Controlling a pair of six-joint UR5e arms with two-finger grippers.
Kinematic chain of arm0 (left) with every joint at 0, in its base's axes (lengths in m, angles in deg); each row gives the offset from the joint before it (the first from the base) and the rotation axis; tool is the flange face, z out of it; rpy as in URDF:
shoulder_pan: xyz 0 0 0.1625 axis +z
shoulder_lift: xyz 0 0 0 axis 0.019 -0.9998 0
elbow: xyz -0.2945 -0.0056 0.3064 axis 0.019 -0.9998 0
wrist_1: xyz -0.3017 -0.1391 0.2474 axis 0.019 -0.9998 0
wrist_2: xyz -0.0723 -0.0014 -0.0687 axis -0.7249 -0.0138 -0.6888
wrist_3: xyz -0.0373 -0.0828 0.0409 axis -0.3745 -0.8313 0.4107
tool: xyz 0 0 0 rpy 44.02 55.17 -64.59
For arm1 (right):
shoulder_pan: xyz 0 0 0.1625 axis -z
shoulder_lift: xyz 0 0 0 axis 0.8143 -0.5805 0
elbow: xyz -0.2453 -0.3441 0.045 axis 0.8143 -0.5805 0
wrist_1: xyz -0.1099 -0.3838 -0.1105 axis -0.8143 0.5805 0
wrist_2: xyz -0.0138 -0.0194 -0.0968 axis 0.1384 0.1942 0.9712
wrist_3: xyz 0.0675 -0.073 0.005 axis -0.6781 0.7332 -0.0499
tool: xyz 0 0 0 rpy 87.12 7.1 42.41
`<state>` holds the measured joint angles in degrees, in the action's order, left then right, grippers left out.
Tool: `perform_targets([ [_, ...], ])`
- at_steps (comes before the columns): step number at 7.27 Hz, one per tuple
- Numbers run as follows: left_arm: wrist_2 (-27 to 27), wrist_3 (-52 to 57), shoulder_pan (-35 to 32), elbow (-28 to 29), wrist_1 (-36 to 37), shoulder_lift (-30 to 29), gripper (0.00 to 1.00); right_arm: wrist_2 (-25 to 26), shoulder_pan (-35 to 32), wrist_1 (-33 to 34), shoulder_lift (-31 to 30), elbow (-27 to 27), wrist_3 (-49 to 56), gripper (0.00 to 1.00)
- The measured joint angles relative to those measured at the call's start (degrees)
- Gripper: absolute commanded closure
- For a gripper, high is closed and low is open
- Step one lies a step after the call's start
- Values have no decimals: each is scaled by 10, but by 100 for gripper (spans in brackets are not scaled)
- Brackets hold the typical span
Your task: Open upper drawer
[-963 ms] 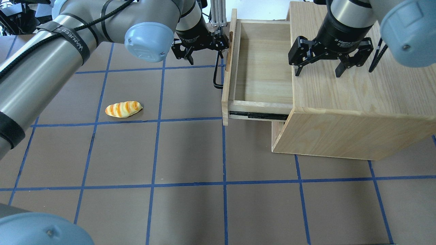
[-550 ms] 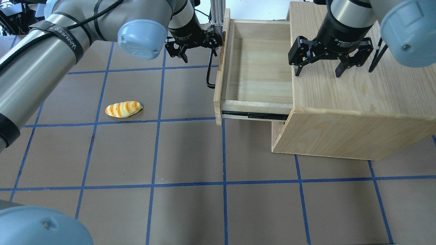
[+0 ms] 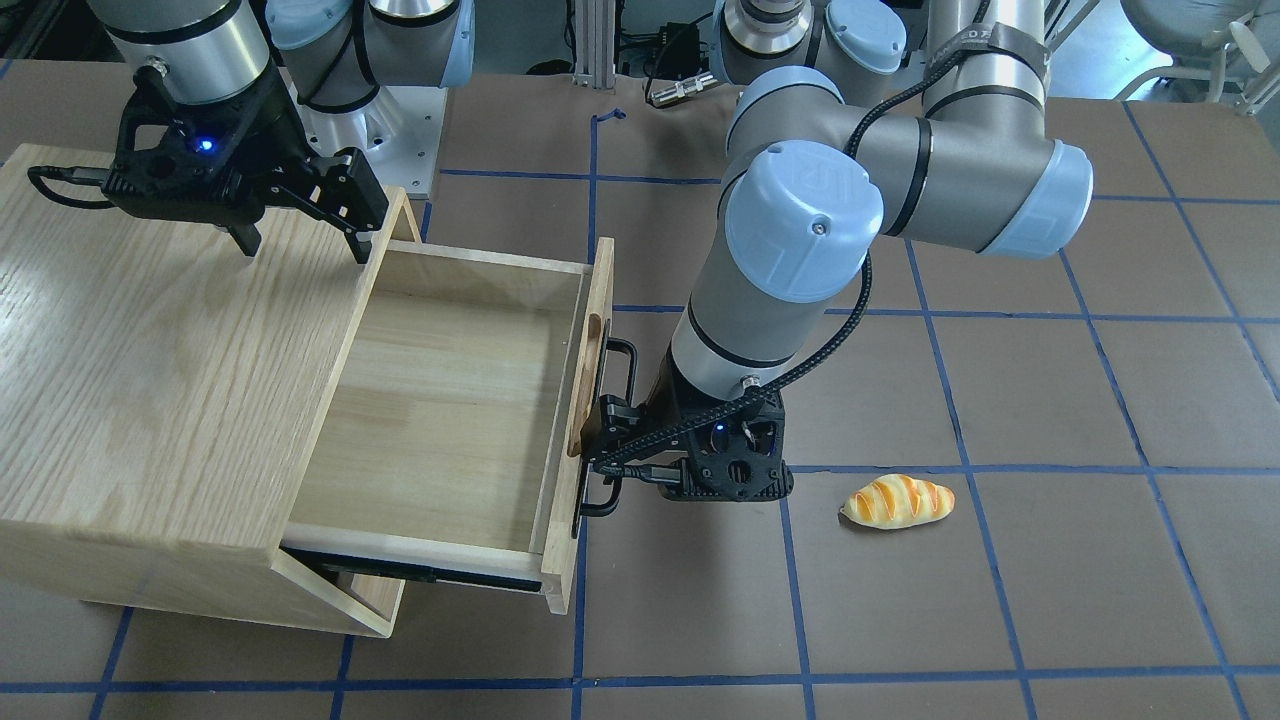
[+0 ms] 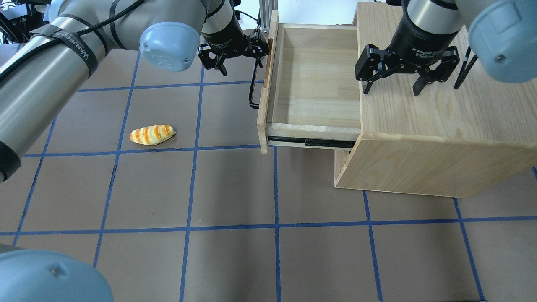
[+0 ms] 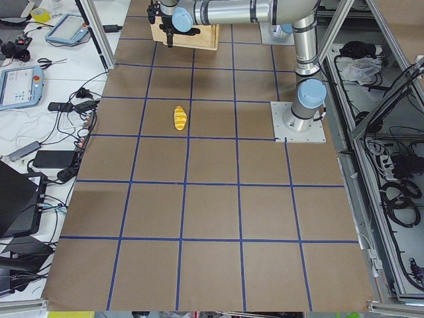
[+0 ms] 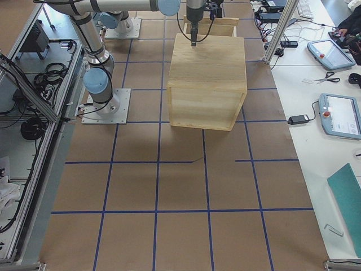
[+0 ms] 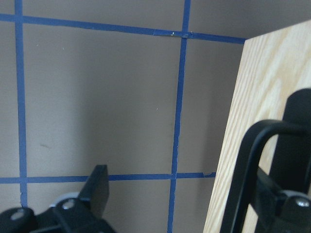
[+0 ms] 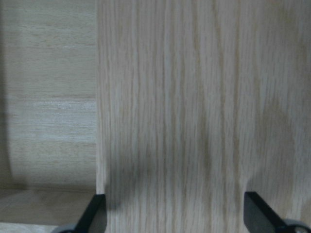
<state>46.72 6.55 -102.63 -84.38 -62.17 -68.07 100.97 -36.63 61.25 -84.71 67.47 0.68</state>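
The upper drawer [image 4: 314, 84] is a shallow light-wood box, pulled well out of the oak cabinet [image 4: 440, 105] toward the left, and is empty inside. Its front panel carries a black bar handle [image 4: 253, 92], which also shows in the front-facing view [image 3: 625, 380]. My left gripper [image 4: 239, 61] points down beside the front panel, jaws open. In the left wrist view [image 7: 194, 194] one finger [image 7: 296, 204] sits between the handle bar and the panel. My right gripper [image 4: 392, 86] is open and empty just above the cabinet top, also in the front-facing view [image 3: 300, 240].
A yellow-orange bread roll [image 4: 152, 134] lies on the brown table left of the drawer, also in the front-facing view [image 3: 898, 500]. Blue tape lines grid the table. A black slide rail [image 4: 310, 141] shows under the drawer's near side.
The drawer has slid further out to the left, with my left gripper moving left alongside its handle. The right gripper has not moved.
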Motion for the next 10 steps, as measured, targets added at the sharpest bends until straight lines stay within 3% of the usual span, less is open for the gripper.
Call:
perform_targets([
  [7,13,-3,7,-1,-5,14,0,0,0,0,0,0,0,0],
  [10,13,-5,10,8,-40,37,0,1,0,0,0,0,0,0],
])
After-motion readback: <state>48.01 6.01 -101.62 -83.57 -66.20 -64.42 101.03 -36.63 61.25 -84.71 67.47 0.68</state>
